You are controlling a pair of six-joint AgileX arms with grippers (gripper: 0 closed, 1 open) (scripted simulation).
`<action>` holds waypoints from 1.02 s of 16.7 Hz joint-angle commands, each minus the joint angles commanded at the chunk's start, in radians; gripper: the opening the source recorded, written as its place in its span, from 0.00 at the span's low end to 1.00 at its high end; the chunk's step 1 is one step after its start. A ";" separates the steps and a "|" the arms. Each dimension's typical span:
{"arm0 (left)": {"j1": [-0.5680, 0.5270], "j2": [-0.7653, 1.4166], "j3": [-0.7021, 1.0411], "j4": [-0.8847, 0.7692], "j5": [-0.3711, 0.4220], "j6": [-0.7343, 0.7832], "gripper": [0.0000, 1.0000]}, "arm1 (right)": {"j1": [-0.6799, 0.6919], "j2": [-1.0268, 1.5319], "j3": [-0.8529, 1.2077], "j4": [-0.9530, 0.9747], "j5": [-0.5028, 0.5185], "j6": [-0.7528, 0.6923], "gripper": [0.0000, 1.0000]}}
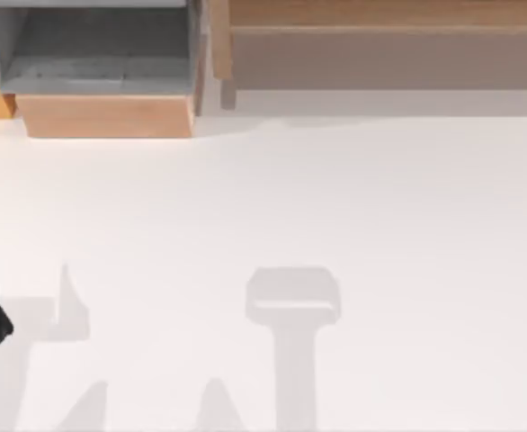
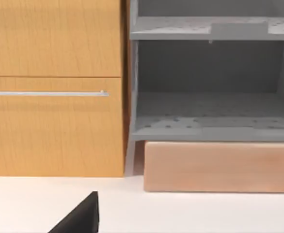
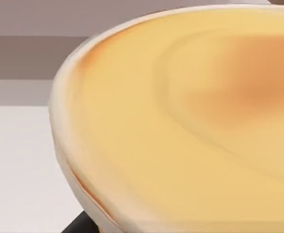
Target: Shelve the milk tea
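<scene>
**Caller:** Peach-orange everywhere on your right wrist view: that's the milk tea [image 3: 190,126], right up against the camera, with the white table [image 3: 16,165] beneath and beside it.

**Analyst:** And look at that skin. It's smooth and glossy, with a paler tan sheen and a pale rim [image 3: 59,126] curving round the edge. I'd call it light, fairly stiff, and slippery.

**Caller:** So where do you take it?

**Analyst:** Go across the widest part of the rounded body, with the pads square on opposite sides. If you pinch near the rim, that curve is likely to squirt it out. Squeeze gently, because a thin cup wall could give.

**Caller:** Has your right gripper [image 3: 81,227] got it?

**Analyst:** I can't tell. There's one dark sliver under the milk tea and nothing that settles whether the grip is closed. Treat it as unconfirmed.

**Caller:** What about the left side?

**Analyst:** Your left gripper [image 2: 81,218] is parked low at the table's left edge, facing the cabinet [image 2: 55,121]. I can't tell its state either.

**Caller:** And the destination?

**Analyst:** From above, the long wooden shelf board [image 1: 380,54] runs along the back right. The grey shelf [image 1: 93,54] sits in the cabinet at the back left, over a wooden base [image 1: 106,115].

**Caller:** What's the risk on the carry?

**Analyst:** My guess is slip and tilt. It's a rounded, glossy thing, so keep it upright and move it slowly.
</scene>
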 joint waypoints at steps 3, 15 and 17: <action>0.000 0.000 0.000 0.000 0.000 0.000 1.00 | -0.001 0.000 -0.001 0.000 -0.001 0.002 0.00; 0.000 0.000 0.000 0.000 0.000 0.000 1.00 | 0.018 -0.081 0.025 -0.058 0.022 -0.001 0.00; 0.000 0.000 0.000 0.000 0.000 0.000 1.00 | 0.064 -0.103 0.056 -0.075 0.074 -0.008 0.00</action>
